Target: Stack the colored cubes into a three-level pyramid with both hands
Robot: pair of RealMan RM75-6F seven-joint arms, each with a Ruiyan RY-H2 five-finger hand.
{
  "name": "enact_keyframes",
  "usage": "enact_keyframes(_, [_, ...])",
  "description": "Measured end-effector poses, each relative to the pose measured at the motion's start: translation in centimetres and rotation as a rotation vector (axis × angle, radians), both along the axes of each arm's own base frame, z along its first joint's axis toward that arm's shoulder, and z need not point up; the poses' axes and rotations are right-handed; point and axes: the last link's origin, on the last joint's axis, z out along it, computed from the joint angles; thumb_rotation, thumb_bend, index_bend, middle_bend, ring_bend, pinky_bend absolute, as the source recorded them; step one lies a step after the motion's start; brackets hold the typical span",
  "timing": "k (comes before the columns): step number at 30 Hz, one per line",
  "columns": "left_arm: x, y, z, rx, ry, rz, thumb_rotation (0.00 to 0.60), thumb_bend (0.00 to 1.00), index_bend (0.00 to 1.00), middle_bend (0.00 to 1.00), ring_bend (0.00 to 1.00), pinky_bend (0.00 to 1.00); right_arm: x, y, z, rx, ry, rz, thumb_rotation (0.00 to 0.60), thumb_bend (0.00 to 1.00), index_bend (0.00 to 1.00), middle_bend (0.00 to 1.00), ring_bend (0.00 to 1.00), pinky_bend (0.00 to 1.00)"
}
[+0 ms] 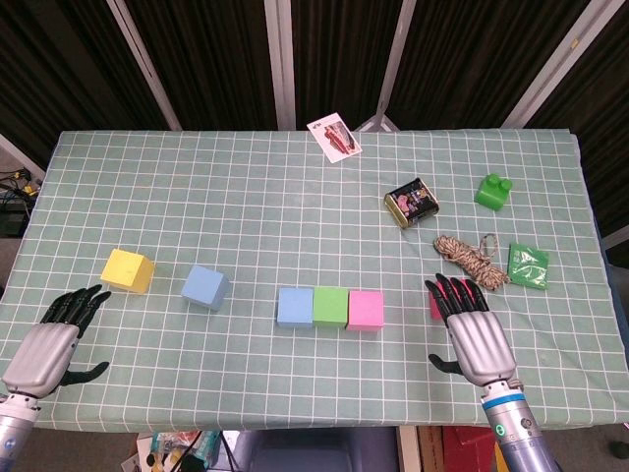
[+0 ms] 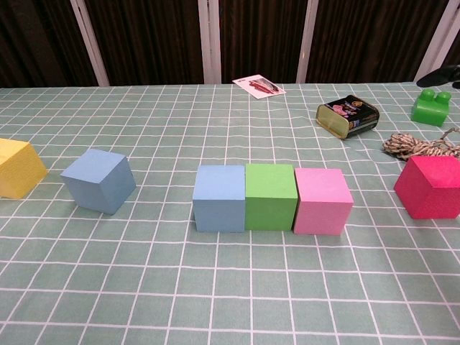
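Row of three cubes touching side by side at the table's near middle: blue cube in the row (image 2: 219, 198), green cube (image 2: 270, 195), pink cube (image 2: 322, 200), forming the pyramid's base level. Second blue cube (image 2: 98, 180) lying loose and turned askew, well apart to the left; yellow cube (image 2: 18, 167) further left again. Magenta cube (image 2: 431, 186) well apart to the right of the row, near a coil of rope (image 2: 420, 145).

Left hand (image 1: 46, 346) raised above the near left table edge, fingers straight and slightly apart, holding nothing, just short of the yellow cube. Right hand (image 1: 473, 332) at the near right, fingers extended and apart, empty, fingertips covering most of the magenta cube in the head view; hovering above, not touching it.

Likely risks: right hand closing on the magenta cube while catching the rope close by and dragging it along; a cube carried in low toward the row nudging the pink cube and opening a gap in the base; a second-level cube set off-centre over a seam and tipping. Askew blue cube probably needing squaring before placement, otherwise overhanging.

Also on the checked cloth (image 1: 246, 197): a small tin (image 1: 411, 205), a green toy brick (image 1: 493, 191), a green packet (image 1: 527, 265), a card (image 1: 334, 137)
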Motion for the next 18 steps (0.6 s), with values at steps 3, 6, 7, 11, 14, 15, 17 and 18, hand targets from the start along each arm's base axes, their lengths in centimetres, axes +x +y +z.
enact_keyframes(3, [0.7, 0.8, 0.0, -0.006, -0.001, -0.023, 0.600, 0.35, 0.00, 0.00, 0.00, 0.00, 0.0, 0.1, -0.1, 0.009, -0.010, 0.000, 0.600, 0.17, 0.00, 0.00, 0.00, 0.00])
enact_keyframes(6, [1.7, 1.8, -0.1, -0.018, -0.007, -0.047, 0.600, 0.37, 0.00, 0.00, 0.00, 0.00, 0.1, 0.1, -0.2, 0.018, -0.020, -0.001, 0.600, 0.17, 0.00, 0.00, 0.00, 0.00])
enact_keyframes(7, [2.1, 2.1, -0.1, -0.024, -0.009, -0.054, 0.600, 0.37, 0.00, 0.00, 0.00, 0.00, 0.1, 0.1, -0.2, 0.020, -0.024, -0.002, 0.600, 0.17, 0.00, 0.00, 0.00, 0.00])
enact_keyframes(11, [3.4, 3.5, -0.5, -0.065, -0.012, -0.088, 0.600, 0.37, 0.00, 0.00, 0.00, 0.00, 0.2, 0.1, -0.1, 0.023, -0.041, -0.001, 0.600, 0.17, 0.00, 0.00, 0.00, 0.00])
enact_keyframes(14, [4.3, 4.7, -0.9, -0.106, -0.002, -0.104, 0.600, 0.34, 0.00, 0.01, 0.00, 0.00, 0.2, 0.1, 0.0, 0.023, -0.053, -0.003, 0.600, 0.17, 0.00, 0.00, 0.00, 0.00])
enact_keyframes(15, [4.6, 5.2, -1.1, -0.118, 0.003, -0.103, 0.600, 0.31, 0.00, 0.01, 0.00, 0.00, 0.2, 0.0, 0.0, 0.023, -0.054, -0.004, 0.600, 0.17, 0.00, 0.00, 0.00, 0.00])
enact_keyframes(17, [5.0, 5.9, -1.3, -0.135, 0.015, -0.099, 0.600, 0.26, 0.00, 0.03, 0.00, 0.00, 0.2, 0.0, 0.0, 0.025, -0.057, -0.007, 0.600, 0.17, 0.00, 0.00, 0.00, 0.00])
enact_keyframes(18, [5.3, 6.3, -1.5, -0.145, 0.027, -0.099, 0.600, 0.22, 0.00, 0.03, 0.00, 0.00, 0.1, 0.0, 0.0, 0.026, -0.059, -0.008, 0.600, 0.17, 0.00, 0.00, 0.00, 0.00])
